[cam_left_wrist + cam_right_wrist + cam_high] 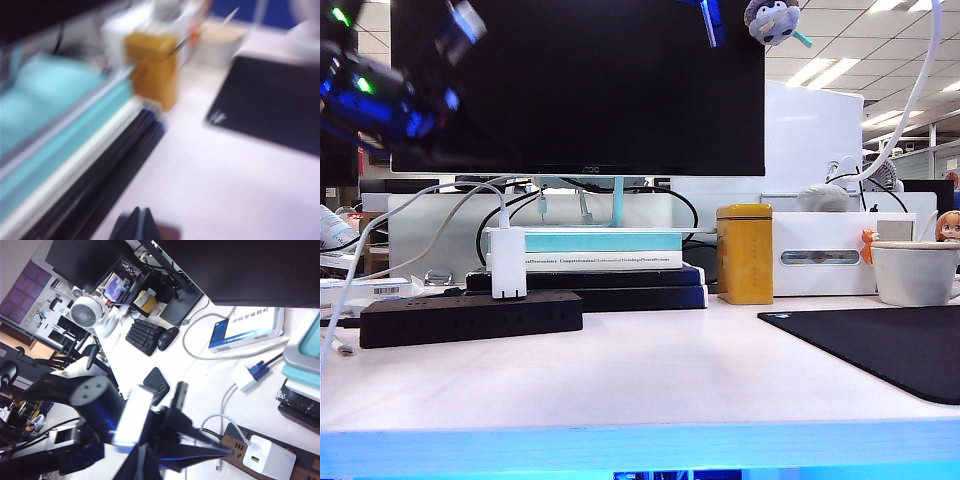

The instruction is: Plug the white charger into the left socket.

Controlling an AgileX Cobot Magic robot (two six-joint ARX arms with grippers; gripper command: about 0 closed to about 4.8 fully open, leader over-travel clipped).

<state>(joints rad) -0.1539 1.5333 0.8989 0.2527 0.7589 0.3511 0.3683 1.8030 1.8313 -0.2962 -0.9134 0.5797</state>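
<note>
The white charger (508, 262) stands upright on the top face of the black power strip (470, 318), its prongs hidden and its thin white cable looping up and to the left. It covers the socket beneath it, and that is not the left socket. In the right wrist view the charger (267, 457) shows its green-tinted port on the strip (235, 442). My left gripper (141, 220) is shut and empty, up off the table; its blurred arm (380, 95) hangs above the strip's left end. My right gripper (145, 462) is shut on nothing, high above the desk.
Stacked black and teal books (590, 265) lie right behind the strip, under a large monitor (580, 85). A yellow tin (744, 253), a white box with a grey slot (820, 255) and a white cup (915, 272) stand to the right. A black mat (880, 350) covers the front right.
</note>
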